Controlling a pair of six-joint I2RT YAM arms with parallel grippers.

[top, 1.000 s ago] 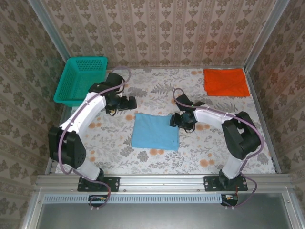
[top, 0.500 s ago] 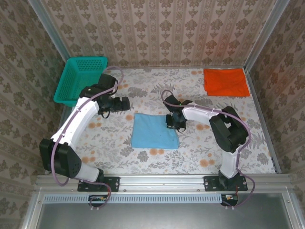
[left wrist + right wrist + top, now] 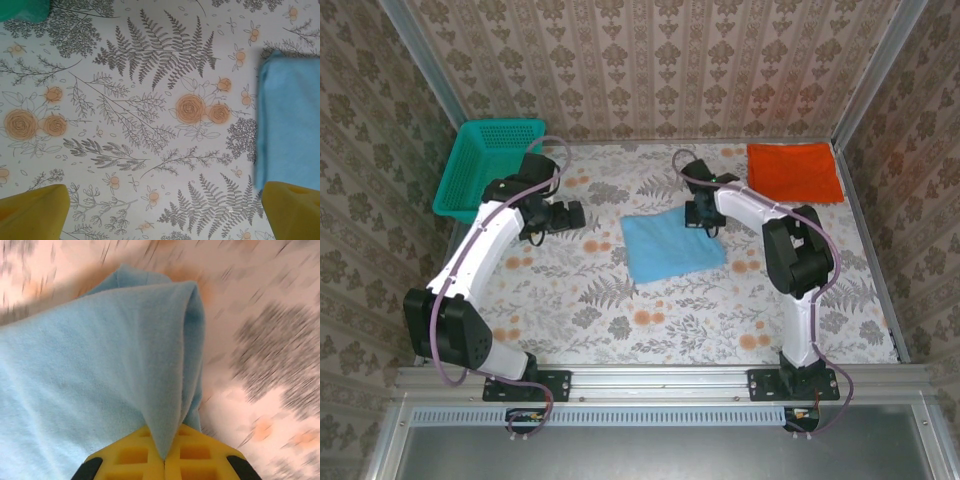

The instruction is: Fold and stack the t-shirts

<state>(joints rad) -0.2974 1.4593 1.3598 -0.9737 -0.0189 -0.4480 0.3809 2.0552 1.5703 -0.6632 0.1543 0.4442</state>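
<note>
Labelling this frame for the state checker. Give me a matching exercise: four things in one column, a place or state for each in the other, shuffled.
Things:
1. light blue t-shirt
2. orange-red t-shirt
3. teal basket
4. left gripper

Places or states:
A. at the far-left corner of the table
B. open over bare table, holding nothing
C. mid-table, one edge pinched in the right gripper
D. lying flat at the far-right corner

Pairs: 1-C, 2-D, 3-A, 4-B
</note>
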